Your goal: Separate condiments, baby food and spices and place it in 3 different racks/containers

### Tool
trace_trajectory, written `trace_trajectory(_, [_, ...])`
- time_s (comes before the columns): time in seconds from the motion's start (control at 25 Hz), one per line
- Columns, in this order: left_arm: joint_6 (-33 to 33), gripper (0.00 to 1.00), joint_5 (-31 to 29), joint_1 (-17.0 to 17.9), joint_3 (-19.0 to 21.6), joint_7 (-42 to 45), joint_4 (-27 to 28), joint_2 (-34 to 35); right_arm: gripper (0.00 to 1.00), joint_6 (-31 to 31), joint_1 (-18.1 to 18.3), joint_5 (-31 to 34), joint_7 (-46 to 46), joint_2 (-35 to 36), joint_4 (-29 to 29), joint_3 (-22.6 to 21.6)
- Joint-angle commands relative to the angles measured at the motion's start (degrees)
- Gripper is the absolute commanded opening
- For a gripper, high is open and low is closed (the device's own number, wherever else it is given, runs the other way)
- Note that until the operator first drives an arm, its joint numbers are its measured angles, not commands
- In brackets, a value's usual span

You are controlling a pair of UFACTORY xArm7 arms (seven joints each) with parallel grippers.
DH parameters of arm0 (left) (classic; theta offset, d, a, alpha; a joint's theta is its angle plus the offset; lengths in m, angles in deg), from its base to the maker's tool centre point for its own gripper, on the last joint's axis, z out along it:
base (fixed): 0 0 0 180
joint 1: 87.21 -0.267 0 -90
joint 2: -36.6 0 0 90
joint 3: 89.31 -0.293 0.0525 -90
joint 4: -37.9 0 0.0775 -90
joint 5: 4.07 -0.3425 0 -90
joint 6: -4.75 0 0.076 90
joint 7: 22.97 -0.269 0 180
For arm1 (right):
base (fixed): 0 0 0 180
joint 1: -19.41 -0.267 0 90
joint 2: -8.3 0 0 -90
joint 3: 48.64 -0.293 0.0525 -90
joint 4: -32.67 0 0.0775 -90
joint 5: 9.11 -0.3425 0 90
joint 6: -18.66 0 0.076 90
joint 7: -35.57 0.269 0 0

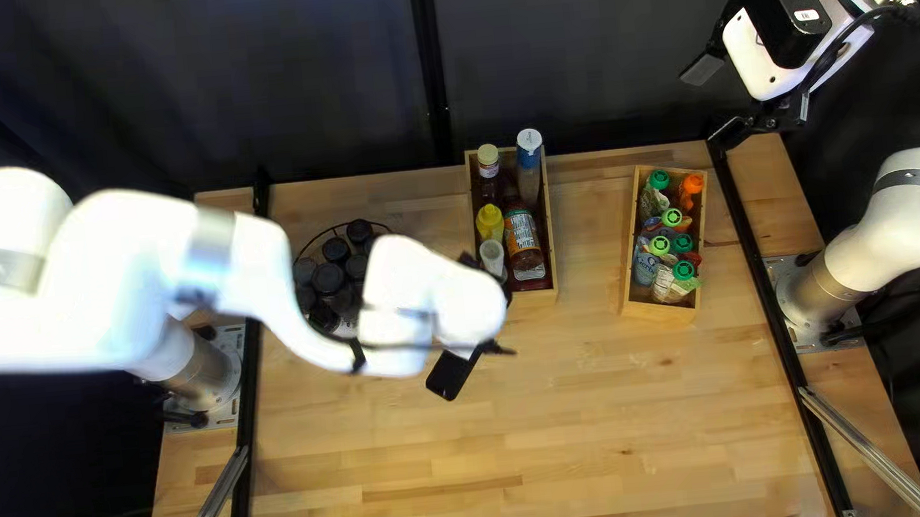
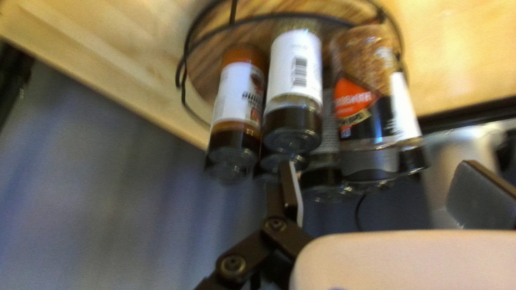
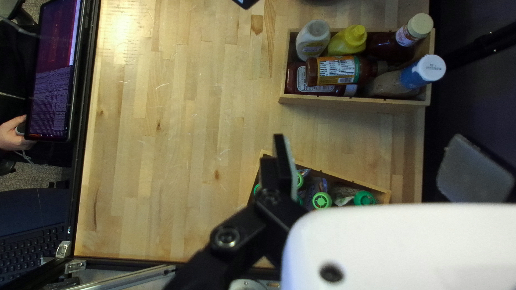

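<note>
My left gripper (image 1: 459, 367), mostly hidden under its arm, is right of the round wire spice rack (image 1: 391, 229). In the left wrist view that gripper (image 2: 384, 188) is open and empty; spice jars (image 2: 294, 91) with dark caps stand ahead of it on the rack's wooden base. My right gripper (image 1: 722, 103) hangs raised beyond the far right corner; in the right wrist view the gripper (image 3: 376, 166) is open with nothing held. Condiment bottles (image 1: 523, 236) fill the middle wooden box (image 1: 536, 297). Baby food pouches (image 1: 684, 272) with green and orange caps fill the right box (image 1: 659, 311).
The white left arm (image 1: 313, 294) crosses over part of the spice rack and reaches the condiment box's left side. Black rails run along both table sides. Past the table's near edge, the right wrist view shows a person's hand (image 3: 12, 134) by a screen (image 3: 54, 70).
</note>
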Motion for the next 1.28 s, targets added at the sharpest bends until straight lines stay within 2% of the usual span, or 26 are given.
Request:
trace_trajectory(0.04, [-8.9,1.00,1.6,-1.0,-0.1,4.9,-3.7,7.2,1.00,0.0,0.0,0.0,0.0,0.0,0.0,0.0])
trace_trajectory(0.4, [-24.4,1.00,-1.7,-5.3,2.3,19.4,-11.3,17.0,1.00,0.0,0.0,0.0,0.0,0.0,0.0,0.0])
trace_trajectory(0.6, [-28.4,1.00,-7.3,-10.9,7.8,31.0,-16.1,25.5,1.00,0.0,0.0,0.0,0.0,0.0,0.0,0.0])
trace_trajectory(0.88, [-21.3,1.00,-11.1,-16.4,15.7,36.6,-16.5,37.2,1.00,0.0,0.0,0.0,0.0,0.0,0.0,0.0])
trace_trajectory(0.96, [-15.5,1.00,-11.8,-18.3,19.5,37.2,-15.0,42.4,1.00,0.0,0.0,0.0,0.0,0.0,0.0,0.0])
trace_trajectory(1.12, [-8.3,1.00,-11.7,-20.0,25.1,38.0,-12.0,48.4,1.00,0.0,0.0,0.0,0.0,0.0,0.0,0.0])
trace_trajectory(1.28, [-4.4,1.00,-11.6,-20.8,28.5,38.4,-9.8,51.7,1.00,0.0,0.0,0.0,0.0,0.0,0.0,0.0])
